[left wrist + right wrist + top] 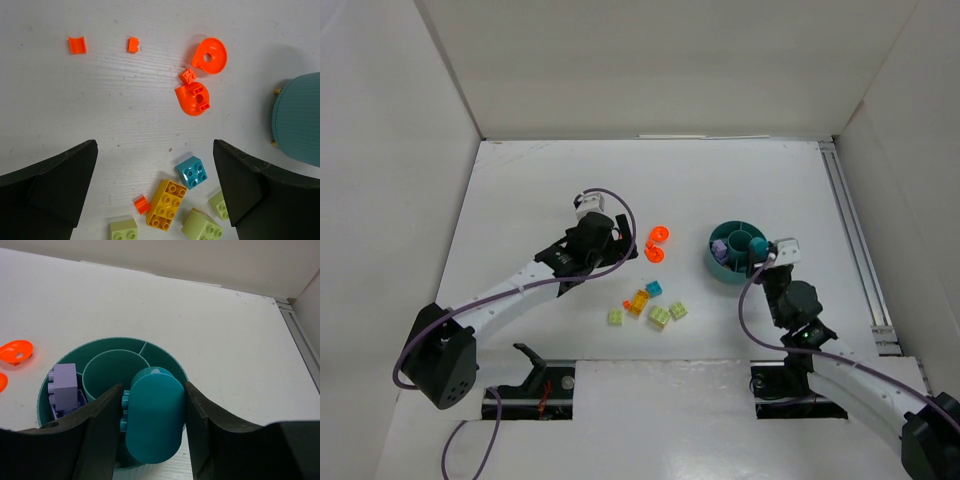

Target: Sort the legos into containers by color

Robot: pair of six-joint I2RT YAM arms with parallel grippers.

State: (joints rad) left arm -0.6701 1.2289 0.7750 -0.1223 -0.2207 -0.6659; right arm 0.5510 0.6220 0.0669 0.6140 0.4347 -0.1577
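My right gripper [152, 390] is shut on a teal rounded brick [152, 422] and holds it over the round teal dish [165, 352], above its right side. A purple brick [64, 385] lies in the dish's left compartment. My left gripper [155, 150] is open and empty, above the table. Below it lie a teal brick [192, 171], a yellow-orange brick [167, 204], a small red-orange bit [141, 203] and pale green bricks [202, 226]. Two round orange pieces [210, 55] lie beyond them. In the top view the dish [712, 262] is right of the brick cluster [645, 305].
Two small orange bits [77, 45] lie apart at the far left of the left wrist view. White walls enclose the table on three sides, and a metal rail [855, 240] runs along the right edge. The dish's side [300, 117] shows at the left wrist view's right edge.
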